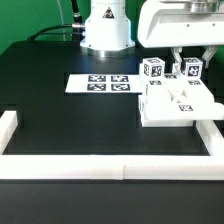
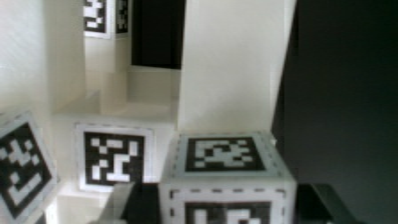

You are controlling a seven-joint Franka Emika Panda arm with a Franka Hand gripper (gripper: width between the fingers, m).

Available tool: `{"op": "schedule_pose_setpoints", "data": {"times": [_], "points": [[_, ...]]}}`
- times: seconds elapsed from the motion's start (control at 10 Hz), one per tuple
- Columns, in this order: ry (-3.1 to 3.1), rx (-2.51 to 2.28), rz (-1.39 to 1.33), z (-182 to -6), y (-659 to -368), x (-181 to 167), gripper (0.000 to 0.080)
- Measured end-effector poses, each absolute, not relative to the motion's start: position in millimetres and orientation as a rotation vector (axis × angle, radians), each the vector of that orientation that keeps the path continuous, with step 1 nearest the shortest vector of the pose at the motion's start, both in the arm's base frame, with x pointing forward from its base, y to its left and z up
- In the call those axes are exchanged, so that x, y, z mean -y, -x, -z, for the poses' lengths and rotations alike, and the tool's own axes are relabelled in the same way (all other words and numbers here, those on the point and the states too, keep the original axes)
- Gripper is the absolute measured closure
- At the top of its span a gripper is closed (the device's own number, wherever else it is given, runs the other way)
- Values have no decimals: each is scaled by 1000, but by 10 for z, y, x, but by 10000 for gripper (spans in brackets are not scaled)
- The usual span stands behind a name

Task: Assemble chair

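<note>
The tool (image 1: 186, 62) hangs over the far side of the partly built chair (image 1: 175, 100), its fingers reaching down among two upright tagged pieces (image 1: 153, 72) at the back. It is most likely grasping one of them, though the exterior view is too small there, and the wrist view shows a tagged block (image 2: 221, 165) close up with dark finger parts at its lower edge, but not clear contact.

The chair stands on the black counter (image 1: 70, 125), toward the exterior view's right, just inside the white border rail (image 1: 100, 165) that runs along the near edge and up both sides. A blocky white base seems already joined, with tagged pieces rising behind it, so I judge the assembly well begun but unfinished; how many pieces remain I cannot tell, since no loose parts show elsewhere.

The marker board (image 1: 100, 83) lies flat beside the chair, toward the exterior view's left, near the arm's white base (image 1: 105, 30). The other upright piece close to the fingers looks the likeliest obstruction.
</note>
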State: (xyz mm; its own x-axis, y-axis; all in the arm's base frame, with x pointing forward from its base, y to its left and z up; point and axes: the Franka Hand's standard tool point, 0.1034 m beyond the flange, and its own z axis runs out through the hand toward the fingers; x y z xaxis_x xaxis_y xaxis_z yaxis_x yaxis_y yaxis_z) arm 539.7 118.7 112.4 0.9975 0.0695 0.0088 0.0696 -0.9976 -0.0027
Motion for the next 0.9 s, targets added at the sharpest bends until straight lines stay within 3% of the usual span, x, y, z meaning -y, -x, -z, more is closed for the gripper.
{"op": "schedule_pose_setpoints", "data": {"times": [0.2,0.9], "points": [[3137,108,14,-1124,-5397,-1187,514],[3062,-662,11,-1124,-5394,-1203,512]]}}
